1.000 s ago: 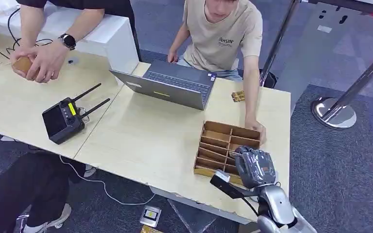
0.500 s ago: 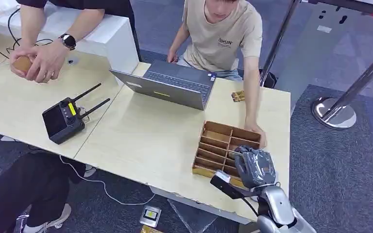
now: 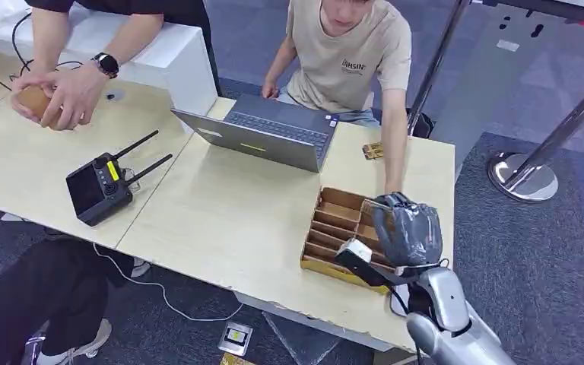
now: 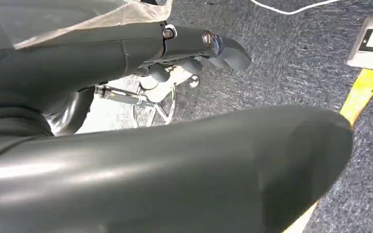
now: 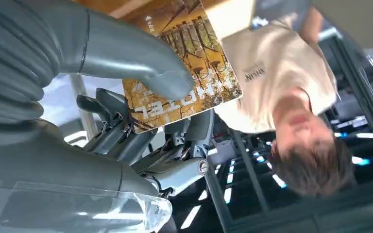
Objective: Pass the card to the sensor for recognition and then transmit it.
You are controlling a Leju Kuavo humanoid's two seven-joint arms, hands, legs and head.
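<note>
Card (image 5: 184,68) now pinched between thumb and fingers (image 5: 126,141) of the right hand (image 3: 404,228) — raised clear of the wooden tray (image 3: 334,220) on the bench (image 3: 228,213) — so pickup looks done, and the sensor pass comes next.

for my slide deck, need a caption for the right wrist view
Right robot hand pinching a golden-brown printed card between its thick grey thumb and dark fingers, a person in a beige t-shirt behind.

The head view looks forward and down from high over the counter (image 3: 236,205). The left wrist view looks down, close, at grey carpet (image 4: 291,63). The right wrist view, upturned and close behind its fingers (image 5: 126,131), shares the seated person (image 5: 281,82) with the head view.
</note>
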